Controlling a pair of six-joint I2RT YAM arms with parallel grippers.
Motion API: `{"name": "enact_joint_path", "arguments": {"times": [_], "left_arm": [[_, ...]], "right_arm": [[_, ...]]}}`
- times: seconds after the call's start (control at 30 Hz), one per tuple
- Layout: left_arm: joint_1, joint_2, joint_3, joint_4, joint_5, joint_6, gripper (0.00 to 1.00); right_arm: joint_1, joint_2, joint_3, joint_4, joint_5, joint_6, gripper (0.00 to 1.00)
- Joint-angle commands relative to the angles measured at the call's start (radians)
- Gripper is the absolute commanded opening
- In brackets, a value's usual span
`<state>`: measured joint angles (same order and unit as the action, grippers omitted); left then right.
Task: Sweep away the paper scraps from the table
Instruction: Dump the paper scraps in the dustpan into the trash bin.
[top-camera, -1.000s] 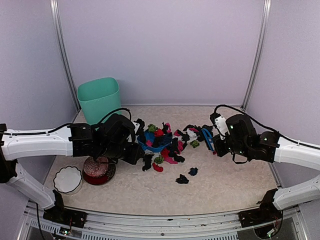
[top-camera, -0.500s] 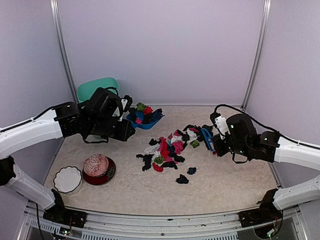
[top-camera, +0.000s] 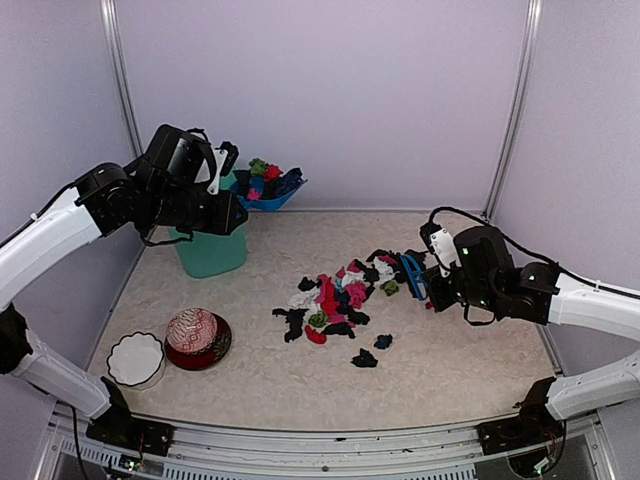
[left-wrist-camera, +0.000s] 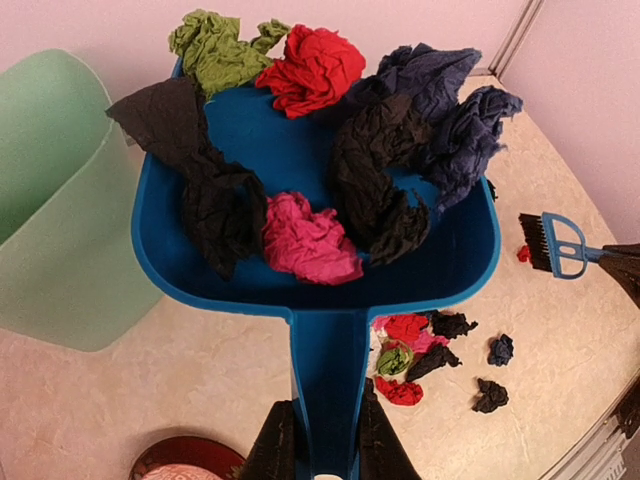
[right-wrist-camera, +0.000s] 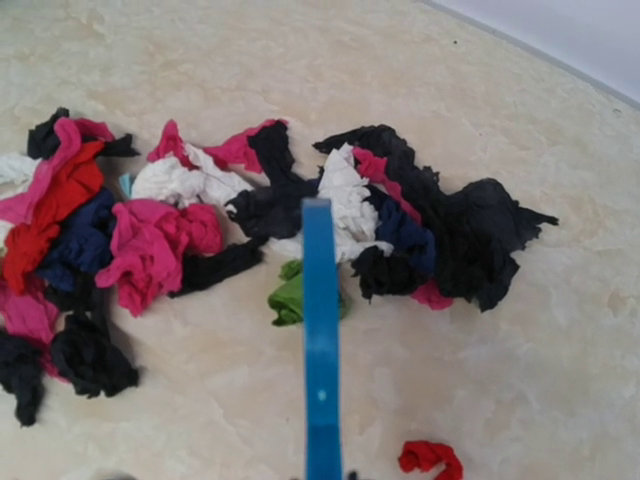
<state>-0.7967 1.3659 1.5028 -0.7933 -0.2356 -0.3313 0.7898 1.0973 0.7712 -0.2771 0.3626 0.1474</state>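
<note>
A blue dustpan (left-wrist-camera: 330, 290) loaded with crumpled paper scraps (left-wrist-camera: 310, 240) hangs level in the air beside the rim of the green bin (top-camera: 210, 248). My left gripper (left-wrist-camera: 322, 440) is shut on its handle, one finger on each side. More paper scraps (top-camera: 338, 298) lie in a loose pile mid-table (top-camera: 450, 370), with a few strays (top-camera: 365, 358) nearer the front. My right gripper (top-camera: 432, 272) is shut on the blue hand brush (top-camera: 413, 276) at the pile's right edge. In the right wrist view the brush handle (right-wrist-camera: 320, 330) points at the scraps (right-wrist-camera: 400, 230); its fingers are barely visible.
The green bin (left-wrist-camera: 50, 200) stands at the back left, just left of the dustpan. A red patterned bowl (top-camera: 197, 338) and a white bowl (top-camera: 136, 358) sit at the front left. Side and back walls enclose the table.
My left arm has lifted the loaded dustpan from the pile and carried it up and back-left to the bin. The right arm and brush have not moved.
</note>
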Motion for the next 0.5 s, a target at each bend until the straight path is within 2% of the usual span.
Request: {"name": "enact_joint_path", "arguments": {"times": [0.0,0.47], "left_arm": [[0.021,0.012,0.063,-0.041,-0.009,0.037,0.00],[0.077,0.039,0.201,-0.085,-0.002,0.068,0.00]], "right_arm": [[-0.011,-0.013,-0.015,0.036,-0.012,0.004,0.00],[-0.014,-0.020,-0.028,0.042,-0.016,0.005,0.00]]}}
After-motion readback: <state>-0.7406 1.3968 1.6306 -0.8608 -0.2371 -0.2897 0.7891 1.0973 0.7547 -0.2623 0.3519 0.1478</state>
